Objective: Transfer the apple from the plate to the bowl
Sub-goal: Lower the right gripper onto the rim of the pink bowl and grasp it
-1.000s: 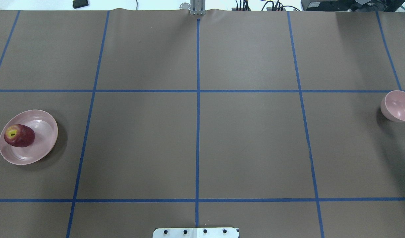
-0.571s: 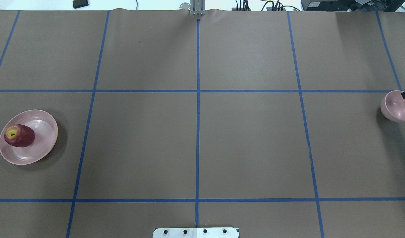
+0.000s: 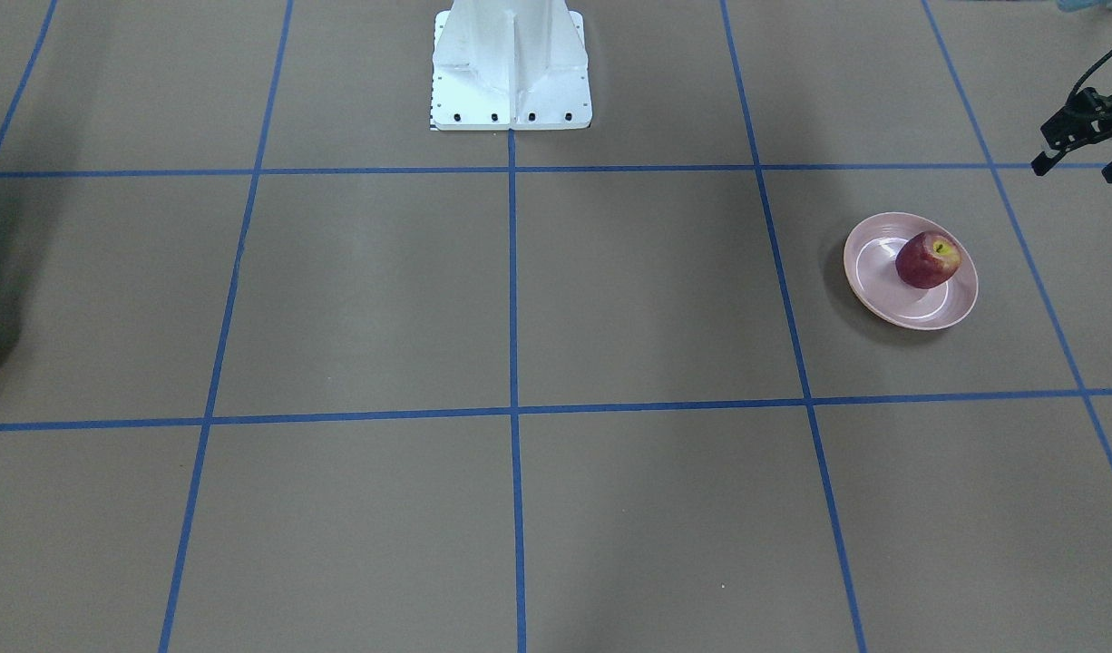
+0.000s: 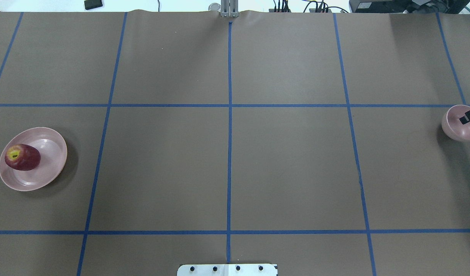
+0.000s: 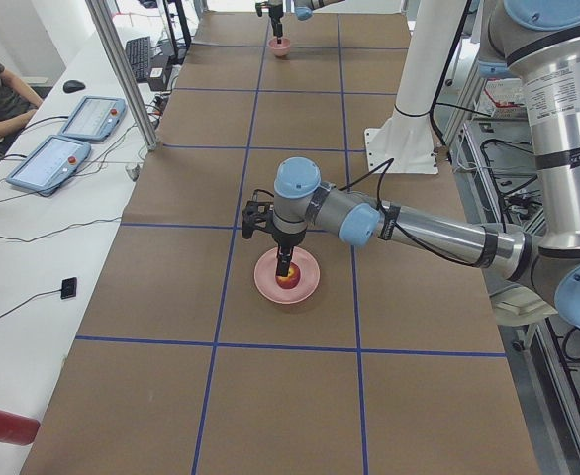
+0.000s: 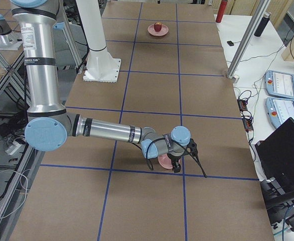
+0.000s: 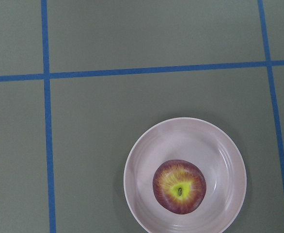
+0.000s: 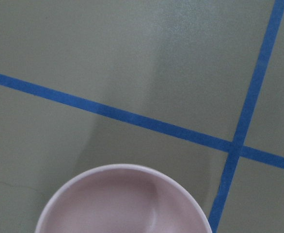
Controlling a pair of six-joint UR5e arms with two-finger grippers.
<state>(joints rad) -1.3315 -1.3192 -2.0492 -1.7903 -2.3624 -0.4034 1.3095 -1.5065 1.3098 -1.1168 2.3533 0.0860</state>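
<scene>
At the table's left end the apple [image 4: 22,157] lies on the plate [image 4: 47,170], and the left gripper [image 3: 1075,170] hangs above with jaws apart. It should descend straight and straddle the widest part. For the right gripper [image 4: 469,115], over the bowl [image 4: 451,127], I cannot tell.

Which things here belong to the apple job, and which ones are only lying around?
For the job: apple, plate, bowl.
Only lying about: black device beyond the table's far edge, red bottle, keyboard.
</scene>
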